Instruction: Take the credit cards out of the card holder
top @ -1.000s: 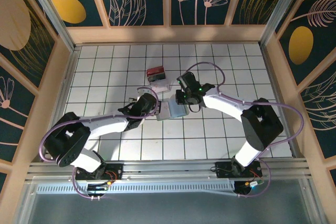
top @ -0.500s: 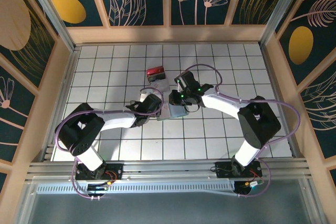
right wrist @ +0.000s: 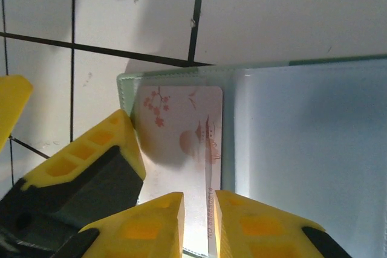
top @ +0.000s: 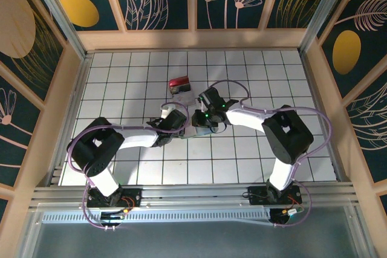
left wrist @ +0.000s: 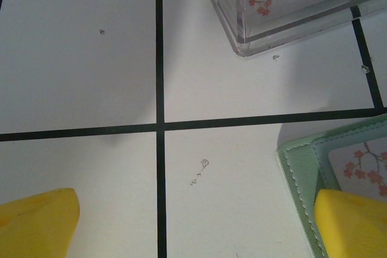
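Both nearer card holder [right wrist: 302, 149], left claw [left wrist: 193, 225] released, right claw [right wrist: 199, 209] slightly open over card [right wrist: 181, 125]

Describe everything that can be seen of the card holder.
The card holder lies open on the tiled table: a soft-looking bifold with a pale green stitched leaf and a blue-grey leaf. A white card with red blossom print lies on the green leaf. One fingertip of the open left pincer rests on that leaf; the right pincer, nearly closed, is at the card's edge.
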{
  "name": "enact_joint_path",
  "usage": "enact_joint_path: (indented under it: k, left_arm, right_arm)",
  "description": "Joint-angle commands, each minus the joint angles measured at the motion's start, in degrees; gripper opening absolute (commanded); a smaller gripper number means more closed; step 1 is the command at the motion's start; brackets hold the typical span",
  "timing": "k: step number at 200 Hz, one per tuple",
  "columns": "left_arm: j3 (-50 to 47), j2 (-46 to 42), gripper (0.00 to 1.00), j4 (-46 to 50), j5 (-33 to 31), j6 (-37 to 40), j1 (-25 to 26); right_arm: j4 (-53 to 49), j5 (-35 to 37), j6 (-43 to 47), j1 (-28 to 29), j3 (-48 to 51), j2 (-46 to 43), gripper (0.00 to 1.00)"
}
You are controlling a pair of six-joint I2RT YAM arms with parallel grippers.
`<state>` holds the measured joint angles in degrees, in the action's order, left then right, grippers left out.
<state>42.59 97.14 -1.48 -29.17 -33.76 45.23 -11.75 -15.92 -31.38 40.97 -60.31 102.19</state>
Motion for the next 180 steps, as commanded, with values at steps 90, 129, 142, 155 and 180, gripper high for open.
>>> enact_joint_path:
  k: [90, 129, 142, 155, 180]
  left_arm:
    - [-2.6, 0.6, 0.99, 1.7, 0.0, -1.4, 0.0]
    - [-3.0, 0.7, 0.99, 1.8, 0.4, -1.6, 0.0]
    - [-3.2, 0.5, 0.99, 1.7, 0.4, -1.7, 0.0]
    - [-3.4, 0.3, 0.99, 1.8, 0.3, -1.7, 0.0]
    - [-3.6, 0.1, 0.99, 1.8, 0.4, -1.9, 0.0]
  right_arm:
    - [1.8, -1.3, -1.1, 0.3, 0.7, 3.5, 0.29]
    - [3.3, -3.0, -1.2, 0.3, 1.2, 3.9, 0.28]
    - [3.1, -2.8, -1.2, 0.3, 1.2, 4.0, 0.28]
    - [2.6, -2.2, -1.3, 0.2, 1.2, 4.2, 0.28]
    - [2.8, -2.3, -1.4, 0.1, 1.5, 4.4, 0.28]
